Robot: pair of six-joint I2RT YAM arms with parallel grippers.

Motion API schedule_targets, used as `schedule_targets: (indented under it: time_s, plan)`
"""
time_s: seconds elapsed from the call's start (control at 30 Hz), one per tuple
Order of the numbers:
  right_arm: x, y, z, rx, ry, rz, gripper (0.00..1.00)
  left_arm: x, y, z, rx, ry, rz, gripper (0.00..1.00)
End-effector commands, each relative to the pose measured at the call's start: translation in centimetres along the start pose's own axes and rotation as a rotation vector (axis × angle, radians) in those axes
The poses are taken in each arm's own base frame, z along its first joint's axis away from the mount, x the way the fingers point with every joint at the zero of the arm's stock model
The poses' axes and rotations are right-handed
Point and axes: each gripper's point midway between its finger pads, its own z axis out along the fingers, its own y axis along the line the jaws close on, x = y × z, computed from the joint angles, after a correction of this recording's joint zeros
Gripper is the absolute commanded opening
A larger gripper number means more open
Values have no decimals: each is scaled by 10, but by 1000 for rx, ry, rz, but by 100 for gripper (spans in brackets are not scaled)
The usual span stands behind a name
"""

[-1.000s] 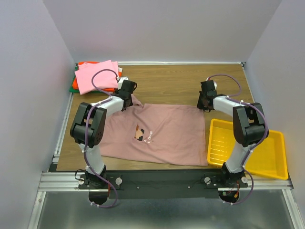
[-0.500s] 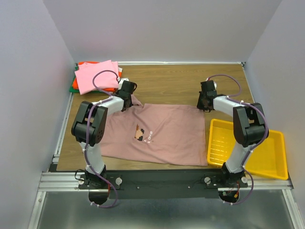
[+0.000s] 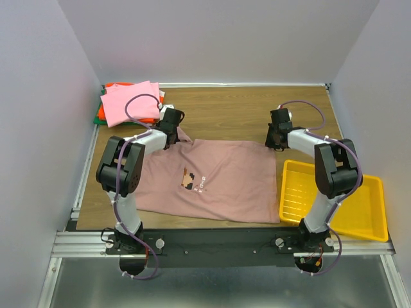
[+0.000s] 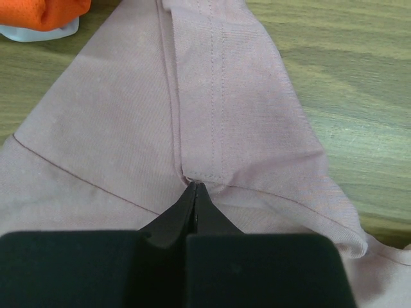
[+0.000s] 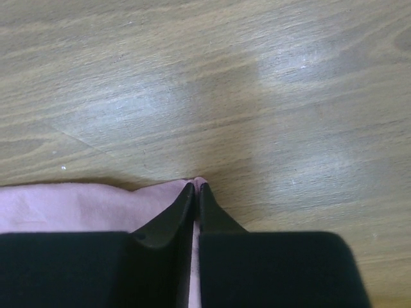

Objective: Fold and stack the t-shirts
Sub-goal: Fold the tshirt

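Nearest, at the right, a yellow tray (image 3: 367, 215) overhangs the right near corner of the table (image 3: 225, 109); the right arm crosses its left side.

At the table's middle the mauve tee (image 3: 231, 186) lies spread flat. Its near edge runs close to the table's near edge. A small pixel print (image 3: 191, 179) with white text sits left of its centre. Its right edge lies just beside the tray.

At the tee's far left corner is the left gripper (image 4: 194, 187). In the left wrist view its fingers are pressed together, tips pinching the mauve cloth where a stitched hem meets a seam. The cloth puckers slightly at the tips.

At the tee's far right corner is the right gripper (image 5: 196, 187). In the right wrist view its fingers are together on the very corner of the cloth, with a sliver of mauve showing between them. Bare wood lies beyond the tips.

Farthest, in the far left corner of the table, is a stack of folded tees. A pink tee (image 3: 128, 102) lies on top. An orange-red tee (image 3: 119, 85) shows at the stack's far edge, and a green tee (image 3: 99, 118) shows at its left edge. The stack lies near the left gripper, apart from the mauve tee.
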Motion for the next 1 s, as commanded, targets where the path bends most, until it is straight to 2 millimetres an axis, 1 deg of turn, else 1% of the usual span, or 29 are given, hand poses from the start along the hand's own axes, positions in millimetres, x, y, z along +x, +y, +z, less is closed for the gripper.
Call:
schedule_targets:
  time_s: [0.0, 0.03, 0.07, 0.2, 0.3, 0.33, 0.4, 0.43, 0.5, 0.53, 0.57, 0.6, 0.7, 0.73, 0.8, 0.9, 0.93, 0.97]
  plan:
    - [5, -3, -11, -13, 17, -12, 8, -27, -4, -19, 32, -65, -46, 0]
    - [1, -1, -16, -24, 4, -8, 3, -35, -5, -26, 47, -84, -56, 0]
    - [0, 0, -18, -31, 0, -7, 0, -35, -7, -30, 63, -84, -63, 0]
    - [-7, 6, -31, -73, -23, -1, 0, -42, -5, -45, 76, -115, -86, 0]
    - [-4, 6, -39, -86, -28, 0, 0, -45, 0, -55, 74, -136, -92, 0]
    - [0, 6, -41, -93, -19, 3, 0, -43, 1, -59, 82, -136, -91, 0]
    - [0, 8, -47, -108, -23, 11, 0, -41, 0, -62, 94, -135, -95, 0]
    - [6, 9, -48, -121, -12, 12, 0, -39, 1, -65, 102, -135, -95, 0]
    - [4, 9, -56, -132, -25, 21, 0, -36, 1, -69, 106, -138, -94, 0]
    - [7, 8, -58, -131, -20, 22, 0, -39, 2, -74, 109, -149, -100, 0]
    - [10, 6, -60, -131, -17, 23, 0, -33, 4, -75, 105, -145, -98, 0]
    - [9, 6, -66, -136, -26, 25, 0, -32, 4, -78, 104, -148, -100, 0]
    - [15, 4, -73, -143, -23, 29, 0, -28, 10, -88, 102, -162, -109, 0]
    - [15, 5, -79, -150, -32, 32, 0, -30, 10, -94, 110, -173, -118, 0]
    - [19, 5, -84, -155, -28, 30, 0, -22, 12, -97, 111, -168, -115, 0]
    - [25, 4, -92, -163, -21, 36, 0, -17, 19, -106, 104, -179, -139, 0]
    - [31, 3, -93, -164, -10, 37, 0, -20, 23, -113, 97, -199, -155, 0]
    - [31, 3, -98, -167, -18, 41, 0, -13, 28, -114, 88, -195, -168, 0]
